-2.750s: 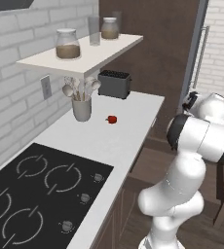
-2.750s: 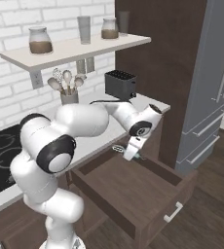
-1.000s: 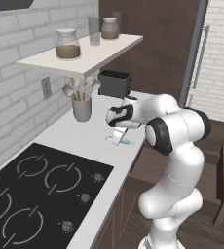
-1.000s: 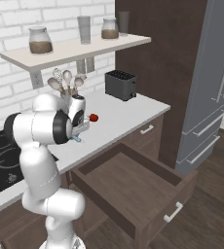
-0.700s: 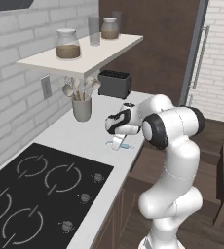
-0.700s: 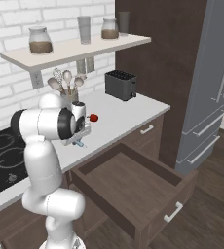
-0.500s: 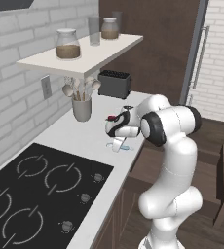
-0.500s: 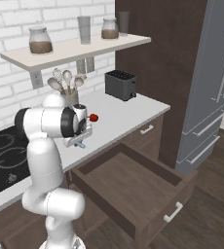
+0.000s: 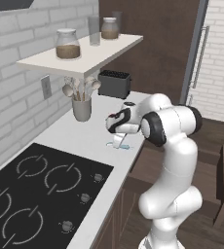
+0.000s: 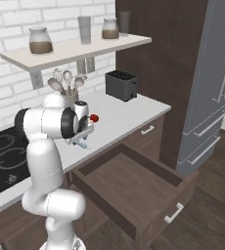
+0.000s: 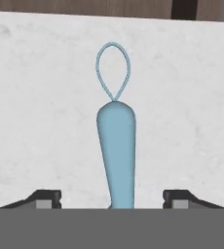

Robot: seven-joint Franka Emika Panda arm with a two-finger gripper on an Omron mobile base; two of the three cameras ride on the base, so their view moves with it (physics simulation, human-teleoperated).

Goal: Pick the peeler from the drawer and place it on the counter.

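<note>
Now peeler (image 11: pixel 116 146) on counter (image 11: pixel 36 97), jaws apart.

There was one peeler (image 11: pixel 116 155), one toaster (image 9: pixel 114 83), one open drawer (image 10: pixel 134 188), two jars (image 9: pixel 67 44) and two glasses (image 9: pixel 94 30).

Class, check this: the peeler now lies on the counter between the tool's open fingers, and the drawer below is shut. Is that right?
Not quite. The drawer is pulled wide open, as the right base view shows. The rest holds: in the hand view the peeler lies on the counter between the open fingers of the tool.
</note>
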